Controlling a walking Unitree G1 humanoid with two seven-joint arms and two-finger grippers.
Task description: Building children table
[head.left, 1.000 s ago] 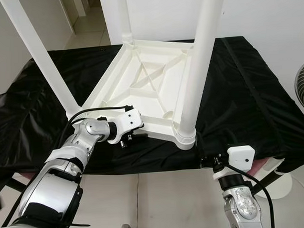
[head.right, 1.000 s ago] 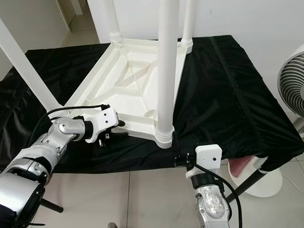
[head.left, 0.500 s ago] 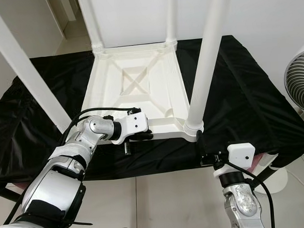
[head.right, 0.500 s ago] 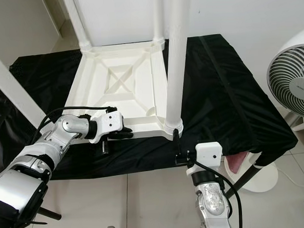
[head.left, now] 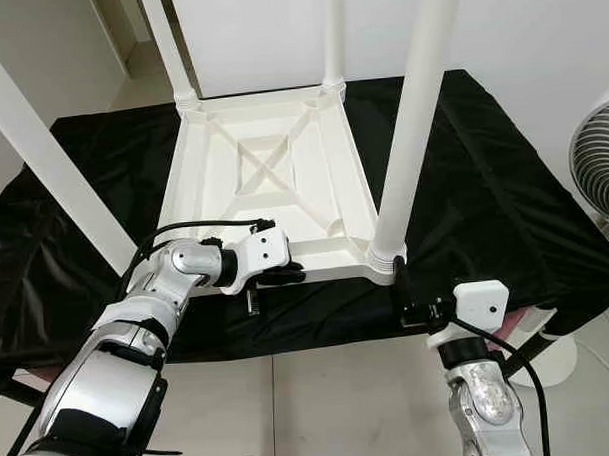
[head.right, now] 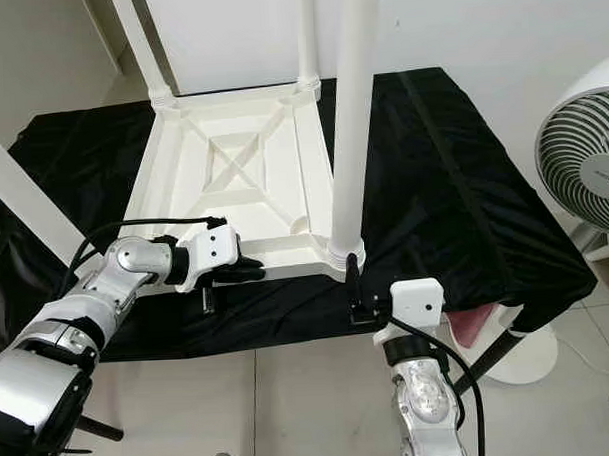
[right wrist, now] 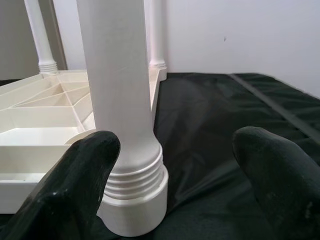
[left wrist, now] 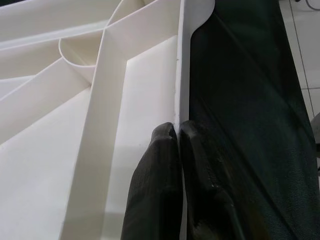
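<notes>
Keep left gripper (left wrist: pixel 176 131) pinched on table (head.left: pixel 273 179) near rim, close wide-open right gripper (right wrist: pixel 175 150) squarely round near-right leg (head.left: pixel 406 134)

Plain creamy white on the upturned children's table (head.left: pixel 273 179), ribs and crossed braces of its underside included, and the same unbroken white on each of its legs (head.left: pixel 413 124). Matte black cloth (head.left: pixel 483 182) over the bench, no print, faint grey sheen along the folds. Silver on both arms, black cables against them. Black fingers on the left pincer (left wrist: pixel 178 131), dark against the white rim; white housing behind. Black fingers (right wrist: pixel 85 185) on the right pincer (right wrist: pixel 182 165) too, white camera box (head.left: pixel 480 303) on that wrist. White and grey on the fan (head.right: pixel 586 168). Pale beige floor tiles (head.left: pixel 341 407) with thin grey grout lines. White wall (head.left: pixel 517 20).
</notes>
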